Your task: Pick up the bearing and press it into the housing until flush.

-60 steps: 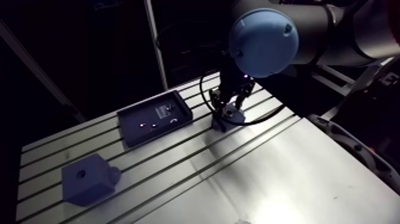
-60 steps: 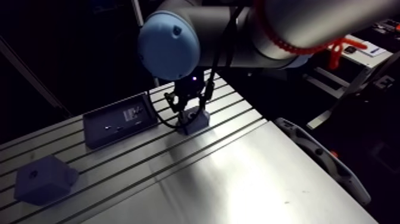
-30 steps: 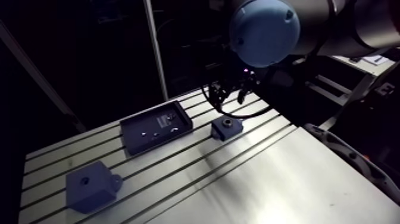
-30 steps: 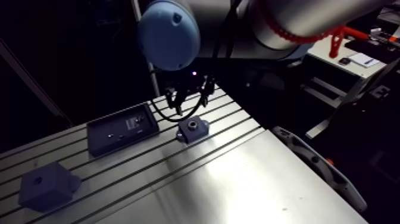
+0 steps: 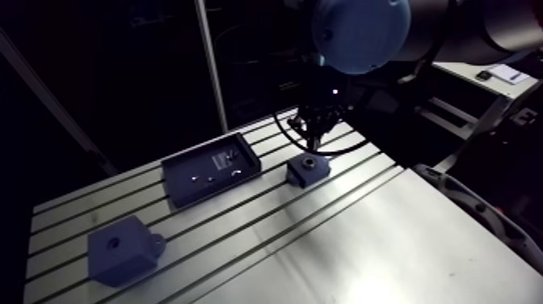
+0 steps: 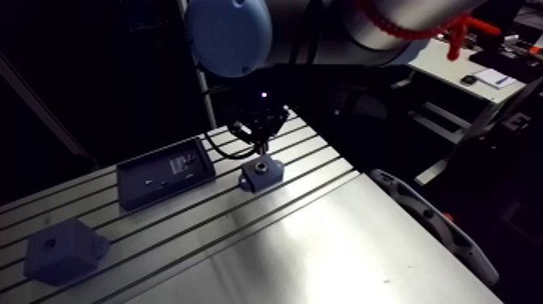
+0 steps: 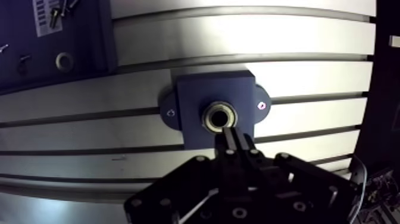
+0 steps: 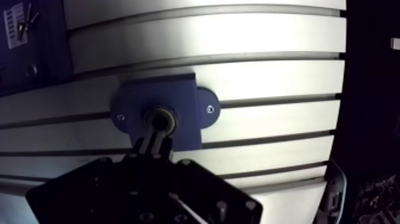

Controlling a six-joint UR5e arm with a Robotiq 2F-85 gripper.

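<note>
The bearing (image 7: 219, 115) is sitting in the round hole of the dark blue housing (image 7: 190, 101), and its metal ring is showing around a dark centre. The housing is lying flat on the slotted table (image 7: 238, 36). The gripper (image 7: 233, 138) is hanging just above it with the two fingers pressed together and nothing between them; their tips are pointing at the edge of the bearing. Beside the housing a dark tray (image 5: 212, 168) is holding a few small metal parts. Well apart, near the other end of the table, a second blue block (image 5: 121, 249) is standing.
</note>
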